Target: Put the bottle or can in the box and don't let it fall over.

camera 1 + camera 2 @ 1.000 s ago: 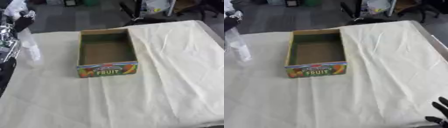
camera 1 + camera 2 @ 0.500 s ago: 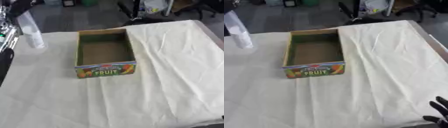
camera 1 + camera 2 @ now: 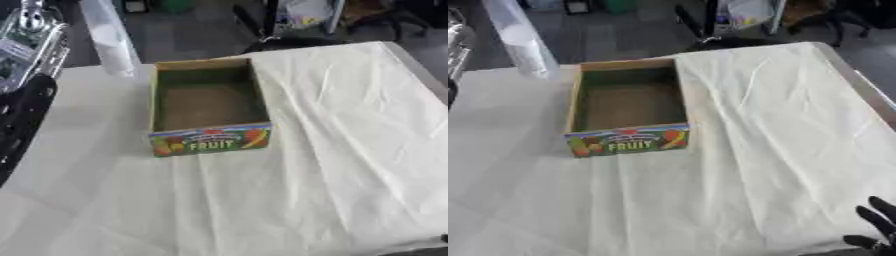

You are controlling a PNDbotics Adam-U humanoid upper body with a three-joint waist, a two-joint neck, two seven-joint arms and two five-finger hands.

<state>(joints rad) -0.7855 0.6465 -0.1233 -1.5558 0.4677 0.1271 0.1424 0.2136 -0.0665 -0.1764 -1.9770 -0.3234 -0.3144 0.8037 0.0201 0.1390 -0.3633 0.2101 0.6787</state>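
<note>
One box (image 3: 208,107) with "FRUIT" on its front panel, beside clear bottle (image 3: 108,37).

We see a clear glossy plastic bottle (image 3: 107,36) at 11 o'clock, matt cardboard box (image 3: 208,106) with printed front, creased matt cream cloth (image 3: 332,150), shiny metal arm (image 3: 28,35).

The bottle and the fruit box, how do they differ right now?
The bottle is clear, tall and slim; the box is cardboard, low and wide, with a colourful printed front. The bottle is lifted and tilted beside the box's far left corner; the box sits flat on the tablecloth. The box is open and empty inside.
</note>
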